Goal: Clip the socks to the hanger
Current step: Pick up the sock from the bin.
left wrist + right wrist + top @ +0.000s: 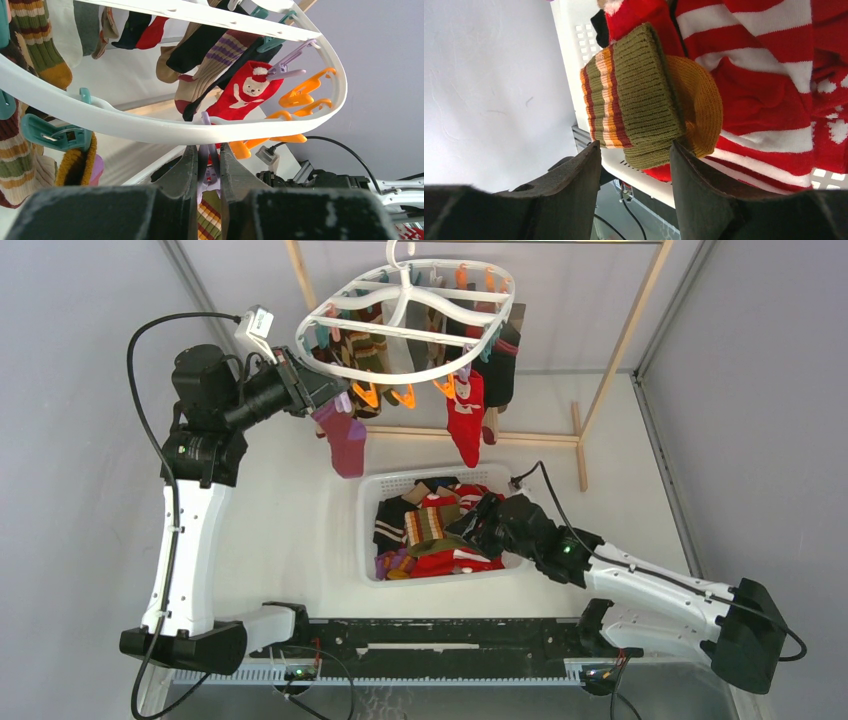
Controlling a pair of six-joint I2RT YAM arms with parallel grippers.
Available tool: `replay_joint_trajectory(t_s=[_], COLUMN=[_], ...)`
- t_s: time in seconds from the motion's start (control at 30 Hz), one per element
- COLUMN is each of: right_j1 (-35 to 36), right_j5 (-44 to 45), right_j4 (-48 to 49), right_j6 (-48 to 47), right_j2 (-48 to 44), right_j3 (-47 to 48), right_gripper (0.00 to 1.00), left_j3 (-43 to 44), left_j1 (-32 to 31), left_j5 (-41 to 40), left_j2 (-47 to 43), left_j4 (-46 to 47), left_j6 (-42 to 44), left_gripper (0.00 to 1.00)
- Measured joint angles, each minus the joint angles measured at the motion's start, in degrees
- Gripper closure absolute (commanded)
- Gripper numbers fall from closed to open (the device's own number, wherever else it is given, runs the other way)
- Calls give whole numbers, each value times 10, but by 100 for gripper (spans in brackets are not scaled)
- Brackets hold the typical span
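The white oval hanger (405,315) hangs at the top centre with several socks clipped along its rim. My left gripper (325,395) is raised to its left front rim (150,127) and is shut on a lavender clip (208,167) just under the rim. A purple sock (345,445) hangs right below it. A red bear sock (245,92) hangs further along the rim. My right gripper (468,525) is low in the basket, open. An olive striped sock (634,100) lies just past its fingertips (591,155), not gripped.
The white slotted basket (365,530) holds several red, striped and dark socks. A bare wooden frame (620,350) stands behind the hanger. Orange clips (305,92) stick out from the hanger's rim. A teal clip (52,135) sits to the left.
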Motion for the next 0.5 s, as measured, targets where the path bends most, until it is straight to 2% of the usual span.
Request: replay_joint_trajectory(t_s=[0.23, 0.5], right_j1=[-10, -27], right_j5=[-14, -38], right_j4=[28, 76], right_j6=[29, 65], right_j2=[1, 42], right_j3=[-21, -29], right_gripper=[40, 41], left_j3=[0, 0], left_j1=[0, 0], left_j5=[0, 1], left_j2=[0, 0], left_j4=[0, 0], left_j6=[0, 0], left_gripper=[92, 92])
